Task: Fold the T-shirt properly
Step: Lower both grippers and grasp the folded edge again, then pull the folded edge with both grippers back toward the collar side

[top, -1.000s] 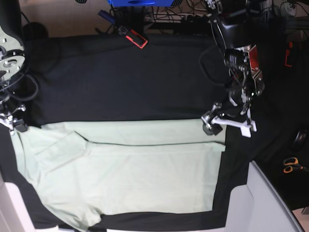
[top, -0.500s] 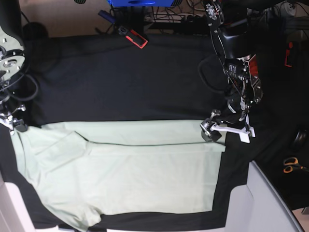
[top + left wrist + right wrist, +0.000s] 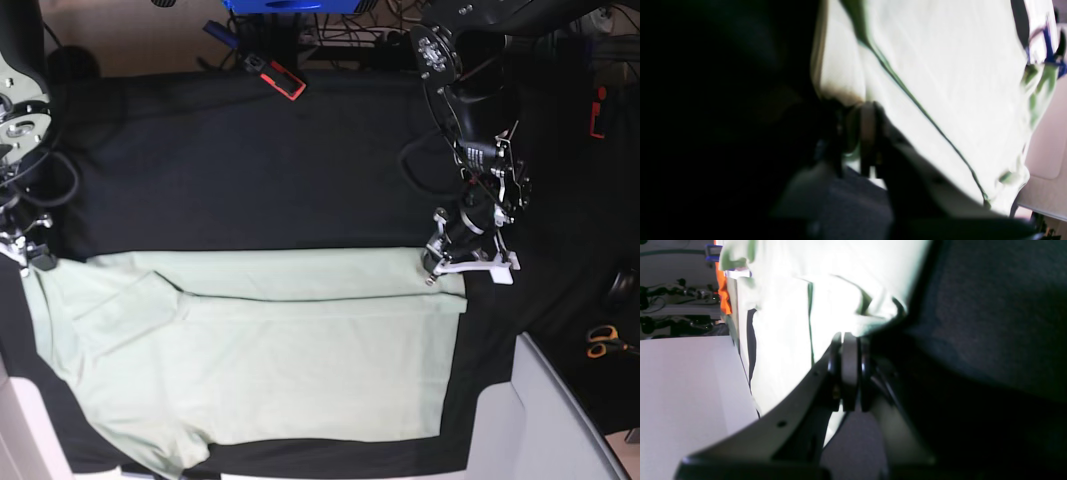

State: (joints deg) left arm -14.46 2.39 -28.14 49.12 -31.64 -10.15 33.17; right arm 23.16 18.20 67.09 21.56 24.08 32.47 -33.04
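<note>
A robotics lab or workshop. Beyond the left pincer (image 3: 440, 268), cables (image 3: 400, 20) tangle behind the black-draped counter (image 3: 250, 160). Orange-handled scissors (image 3: 603, 341) lie off to its side.

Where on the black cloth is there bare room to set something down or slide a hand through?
The broad black tablecloth between the T-shirt and the red tool at the far edge is bare. A narrow bare strip borders the shirt's near hem. The shirt's two far corners are crowded: left hand, right hand.
</note>
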